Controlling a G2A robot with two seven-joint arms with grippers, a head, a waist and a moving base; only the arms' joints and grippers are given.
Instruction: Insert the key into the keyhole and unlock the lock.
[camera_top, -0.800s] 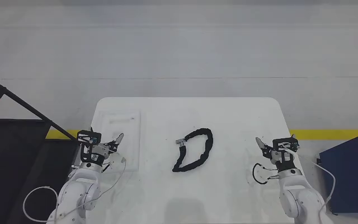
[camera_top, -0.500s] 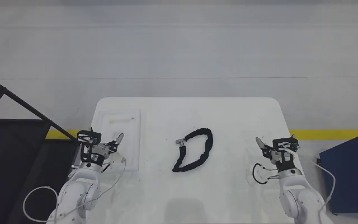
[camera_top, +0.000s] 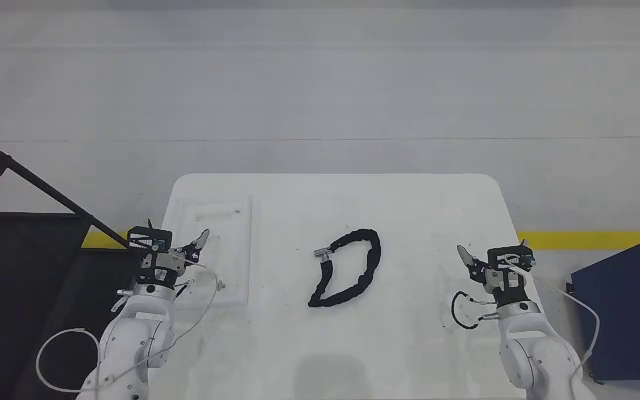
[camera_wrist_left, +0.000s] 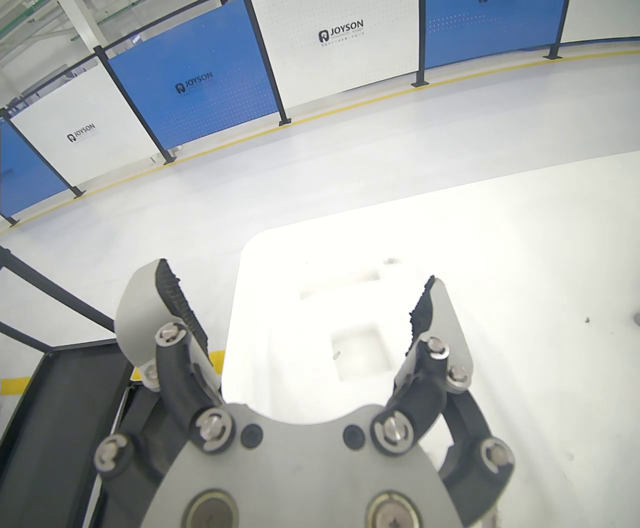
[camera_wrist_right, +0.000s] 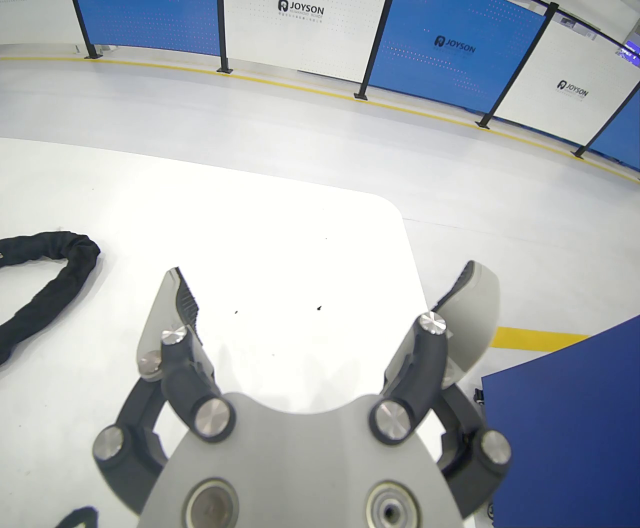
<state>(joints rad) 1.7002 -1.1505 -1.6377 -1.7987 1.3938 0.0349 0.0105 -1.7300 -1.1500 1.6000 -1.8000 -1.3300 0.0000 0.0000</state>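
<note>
lock (camera_top: 347, 266) lies near the middle of the white surface (camera_top: 430, 210), well apart from both arms. it is a long chain in a black fabric sleeve, bent into a loop that opens toward the robot's left, with a small metal end piece (camera_top: 323, 256) at one tip. in the right wrist view the curved far end of the sleeve shows as a soft, matte black tube flat on the surface.

left tool (camera_top: 177, 232) hovers at the left edge of the surface, fingers spread wide and holding nothing, just beside a white tray (camera_top: 208, 215) with shallow recesses. a tiny speck (camera_wrist_left: 336, 355) sits in the tray's square recess, too small to tell what it is. right tool (camera_top: 492, 248) hangs over the right edge, also released and bare.

around the surface lies a pale grey floor (camera_top: 320, 90) crossed by a yellow line (camera_top: 580, 239). blue and white fence panels (camera_wrist_right: 300, 25) on black posts close off the room. a blue box (camera_top: 605, 310) stands off the right edge.
</note>
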